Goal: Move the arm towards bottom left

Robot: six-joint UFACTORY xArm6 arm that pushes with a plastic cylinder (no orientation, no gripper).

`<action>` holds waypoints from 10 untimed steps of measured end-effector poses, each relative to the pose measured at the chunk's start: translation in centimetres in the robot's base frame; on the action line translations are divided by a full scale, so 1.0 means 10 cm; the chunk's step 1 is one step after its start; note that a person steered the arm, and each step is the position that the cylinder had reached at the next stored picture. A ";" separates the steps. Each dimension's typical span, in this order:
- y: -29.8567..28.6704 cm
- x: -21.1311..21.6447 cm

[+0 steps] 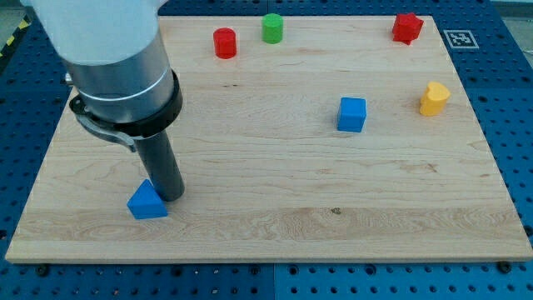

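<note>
My tip (171, 197) rests on the wooden board (266, 225) at the view's lower left. It stands right beside a blue triangular block (147, 202), touching or nearly touching that block's right side. A blue cube (351, 114) lies right of centre. A yellow block (433, 98) lies further right. A red cylinder (225, 42) and a green cylinder (272, 27) stand near the view's top. A red star-shaped block (407, 27) sits at the top right.
The arm's wide grey body (117, 58) covers the board's top left corner. A blue pegboard table (508, 125) surrounds the board. A black and white marker tag (460, 38) lies past the board's top right corner.
</note>
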State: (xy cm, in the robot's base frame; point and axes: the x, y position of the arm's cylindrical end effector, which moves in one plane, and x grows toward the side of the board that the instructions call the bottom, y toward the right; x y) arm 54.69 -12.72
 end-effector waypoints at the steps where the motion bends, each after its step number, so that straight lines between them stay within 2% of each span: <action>1: -0.10 0.08; 2: -0.12 0.23; 6: -0.22 0.38; 10: -0.42 0.33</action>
State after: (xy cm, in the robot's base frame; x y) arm 58.02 -16.95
